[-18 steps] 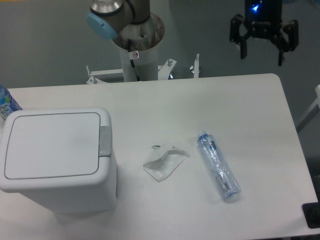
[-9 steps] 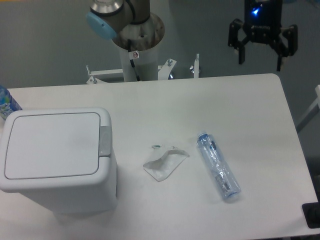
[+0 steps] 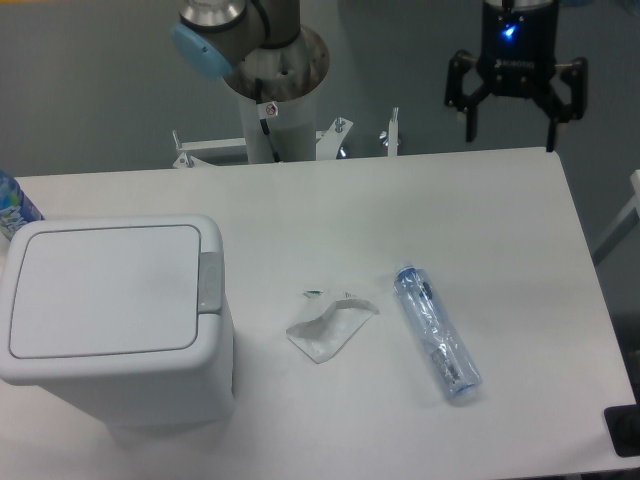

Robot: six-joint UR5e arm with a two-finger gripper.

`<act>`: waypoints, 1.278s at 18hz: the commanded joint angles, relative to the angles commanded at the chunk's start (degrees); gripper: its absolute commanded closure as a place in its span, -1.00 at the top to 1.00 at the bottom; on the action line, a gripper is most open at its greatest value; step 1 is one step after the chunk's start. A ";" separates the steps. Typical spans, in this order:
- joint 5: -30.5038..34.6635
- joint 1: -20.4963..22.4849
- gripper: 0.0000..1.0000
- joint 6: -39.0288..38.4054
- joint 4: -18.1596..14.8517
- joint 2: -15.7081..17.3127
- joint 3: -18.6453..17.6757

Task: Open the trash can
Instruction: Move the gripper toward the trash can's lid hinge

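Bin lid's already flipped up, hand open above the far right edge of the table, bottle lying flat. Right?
Not quite: the camera view shows the trash can lid shut flat. The hand is open above the far right edge, and the bottle lies flat.

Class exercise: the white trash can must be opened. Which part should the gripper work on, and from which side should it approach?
Probably the grey push-button tab at the right edge of the trash can lid. It faces upward, so the gripper, now open beyond the table's far edge, would likely do best descending from above and pressing.
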 joint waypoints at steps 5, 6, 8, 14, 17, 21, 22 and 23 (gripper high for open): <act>-0.09 -5.19 1.00 -11.08 1.85 -0.88 0.61; -0.35 -6.68 1.00 -12.66 2.20 -1.32 1.14; -0.96 -8.79 1.00 -17.14 2.20 -1.85 1.84; -5.97 -15.03 1.00 -32.26 2.20 -4.13 2.55; -7.38 -18.02 1.00 -35.44 2.46 -5.45 2.72; -7.29 -21.01 1.00 -38.43 5.89 -7.12 3.16; -7.29 -21.80 1.00 -38.52 6.59 -7.82 3.16; -7.29 -22.50 1.00 -38.61 6.95 -8.17 3.16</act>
